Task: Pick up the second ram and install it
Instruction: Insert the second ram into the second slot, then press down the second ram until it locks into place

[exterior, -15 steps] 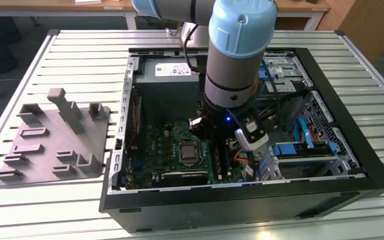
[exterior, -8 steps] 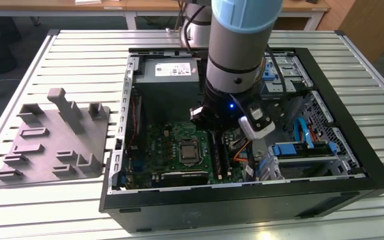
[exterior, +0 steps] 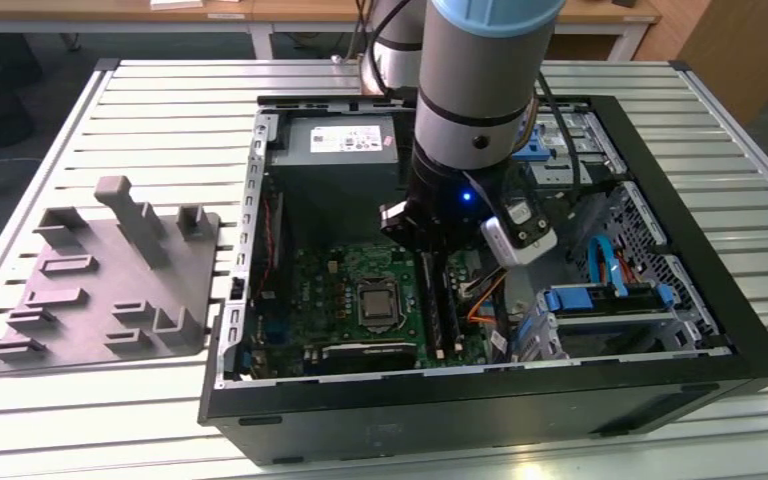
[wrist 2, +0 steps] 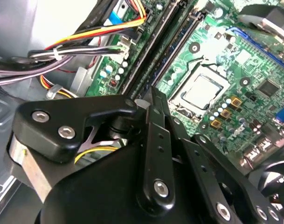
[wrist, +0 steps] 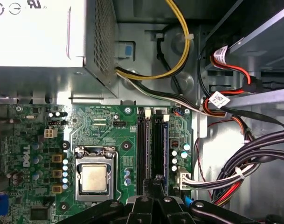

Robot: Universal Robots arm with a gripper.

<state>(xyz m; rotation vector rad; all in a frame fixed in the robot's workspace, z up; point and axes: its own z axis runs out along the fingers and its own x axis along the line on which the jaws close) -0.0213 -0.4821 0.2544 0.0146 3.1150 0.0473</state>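
Observation:
My gripper (exterior: 418,245) is down inside the open computer case (exterior: 704,300), over the green motherboard (wrist: 114,140). Its fingertips (wrist: 155,179) are pressed together above one end of the two long memory slots beside the processor socket (wrist: 95,177). A thin dark stick, the second ram (wrist: 158,144), stands on edge in the slot nearer the cables, in line with the fingertips. In the second wrist view the gripper (wrist 2: 153,93) looks shut, and I cannot tell whether its tips pinch the stick or only rest on it. From the exterior view the ram (exterior: 434,300) lies just below the gripper.
A grey moulded fixture tray (exterior: 117,270) sits on the slatted table at the exterior view's left. The power supply (wrist: 44,37), bundles of yellow, red and black cables (wrist: 235,172) and drive bays (exterior: 611,300) crowd the slots.

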